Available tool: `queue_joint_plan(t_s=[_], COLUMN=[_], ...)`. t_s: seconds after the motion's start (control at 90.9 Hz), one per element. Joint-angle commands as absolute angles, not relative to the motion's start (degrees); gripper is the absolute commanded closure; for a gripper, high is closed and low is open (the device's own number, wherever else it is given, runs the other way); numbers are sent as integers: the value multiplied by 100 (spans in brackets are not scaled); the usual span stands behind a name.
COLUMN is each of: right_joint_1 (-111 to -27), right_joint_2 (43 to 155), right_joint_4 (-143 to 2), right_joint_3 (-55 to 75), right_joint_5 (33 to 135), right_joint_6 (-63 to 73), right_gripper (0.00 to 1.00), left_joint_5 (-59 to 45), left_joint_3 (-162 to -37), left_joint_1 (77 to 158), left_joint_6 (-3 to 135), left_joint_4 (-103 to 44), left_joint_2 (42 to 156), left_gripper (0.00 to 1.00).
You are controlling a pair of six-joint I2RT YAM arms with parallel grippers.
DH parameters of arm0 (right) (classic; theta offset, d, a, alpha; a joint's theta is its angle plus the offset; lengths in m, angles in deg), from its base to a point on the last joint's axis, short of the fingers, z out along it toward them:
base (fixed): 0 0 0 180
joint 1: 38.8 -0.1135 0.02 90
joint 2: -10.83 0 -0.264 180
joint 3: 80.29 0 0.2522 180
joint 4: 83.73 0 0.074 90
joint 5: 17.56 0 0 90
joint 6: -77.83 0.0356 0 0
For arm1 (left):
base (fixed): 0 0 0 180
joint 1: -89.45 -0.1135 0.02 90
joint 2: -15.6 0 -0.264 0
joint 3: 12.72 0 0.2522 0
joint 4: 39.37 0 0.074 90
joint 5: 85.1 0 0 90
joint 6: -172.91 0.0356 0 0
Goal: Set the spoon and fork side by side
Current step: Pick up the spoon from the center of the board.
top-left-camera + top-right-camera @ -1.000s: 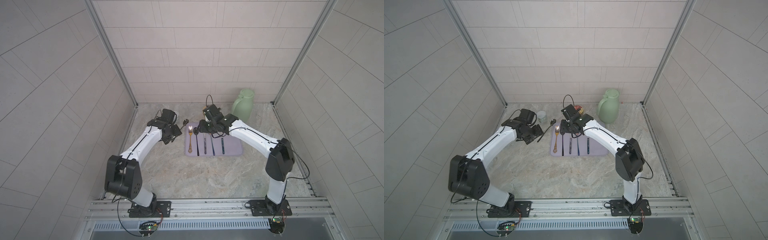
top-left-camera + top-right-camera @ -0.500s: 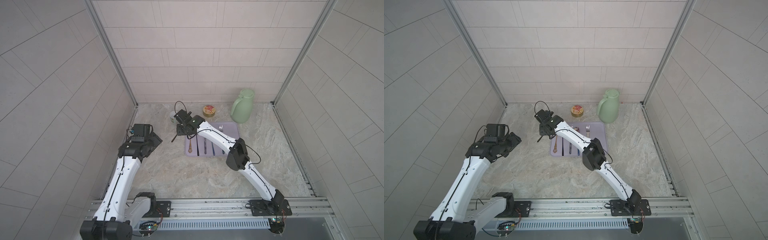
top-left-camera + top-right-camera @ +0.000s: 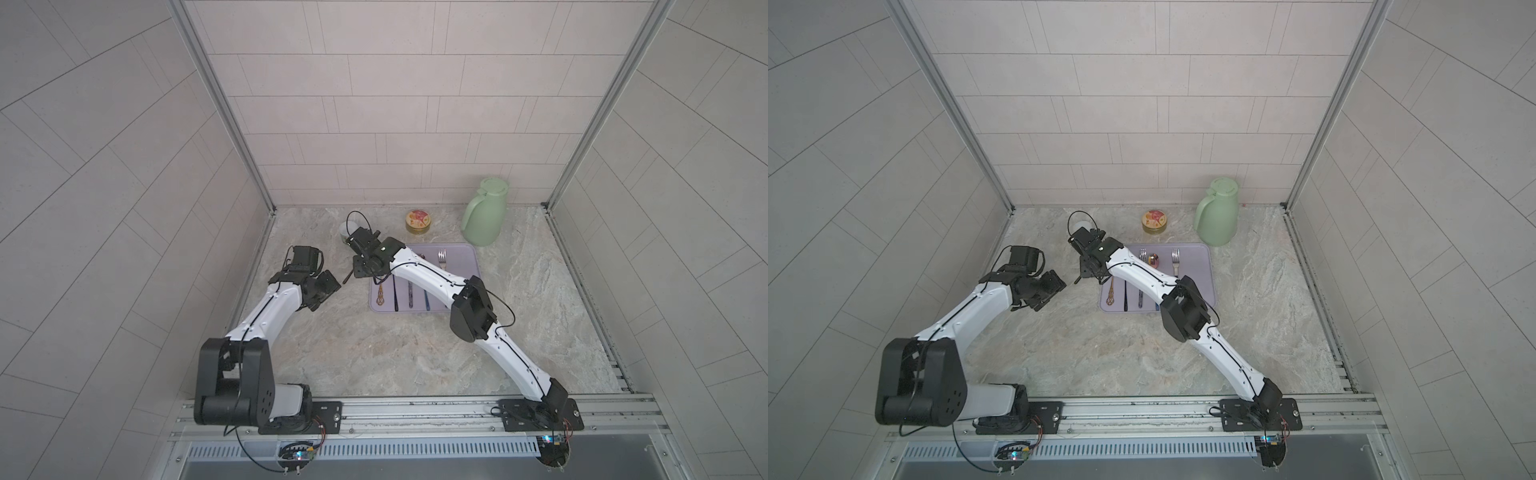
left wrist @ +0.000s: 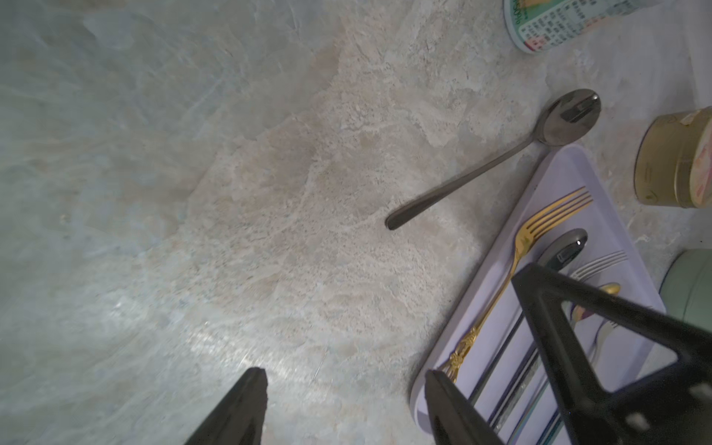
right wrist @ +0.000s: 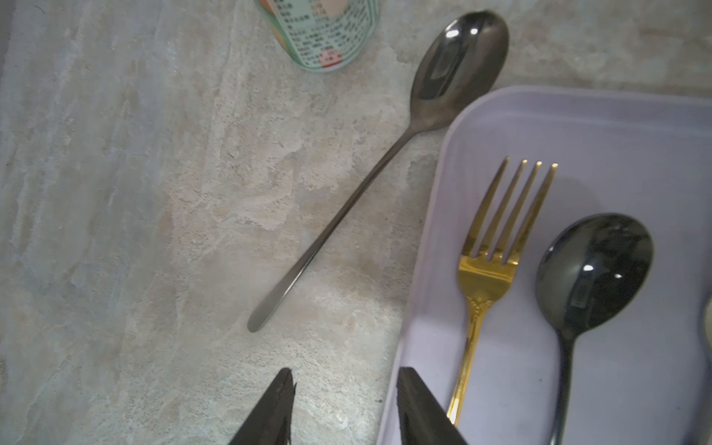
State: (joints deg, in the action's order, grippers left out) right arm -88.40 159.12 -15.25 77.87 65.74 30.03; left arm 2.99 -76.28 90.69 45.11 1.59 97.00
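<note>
The left gripper, drawn back a moment ago, is reaching in again, spread wide and empty above the table. The right gripper is hovering at the tray edge, parted and holding nothing. Beyond, the spoon is lying on the table beside the tray, the fork inside it.

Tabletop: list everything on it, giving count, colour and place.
tray: one, lilac, centre.
loose spoon: one, dark grey, off the tray by its back-left corner.
gold fork: one, gold, leftmost in tray.
black spoon: one, black, beside gold fork.
silver forks: two, silver, in tray.
iridescent spoon: one, gold-pink, between silver forks.
jug: one, green, back right.
tin: one, gold, back centre.
cup: one, white-green print, left of tin.
left end effector: one, black, open, empty.
right end effector: one, black, open, empty.
</note>
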Motion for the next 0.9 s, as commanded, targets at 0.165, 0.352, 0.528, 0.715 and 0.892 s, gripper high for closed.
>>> queue_joint_plan(t_s=[0.165, 0.352, 0.528, 0.715, 0.892], right_joint_1=[-8489, -8361, -8192, -8002, -7852], right_joint_2=[14769, 14101, 13650, 13149, 12832], right_joint_4=[-1700, -1973, -2165, -2486, -2698], right_joint_3=[6869, 6135, 5558, 4916, 4416], right_joint_5=[6782, 6927, 7033, 7140, 7215], right_joint_6=[2893, 2741, 2686, 2669, 2651], right_gripper=[52, 50, 50, 50, 49], left_joint_5=[-123, 408, 845, 1054, 1226], left_joint_3=[-8882, -9851, -10732, -11168, -11476], left_joint_1=[9133, 9590, 9972, 10032, 10060], left_joint_6=[5311, 5893, 6275, 6465, 6533], left_joint_4=[-726, -360, 119, 298, 609], left_joint_2=[11297, 12284, 12959, 13373, 13662], left_gripper=[40, 39, 39, 39, 51])
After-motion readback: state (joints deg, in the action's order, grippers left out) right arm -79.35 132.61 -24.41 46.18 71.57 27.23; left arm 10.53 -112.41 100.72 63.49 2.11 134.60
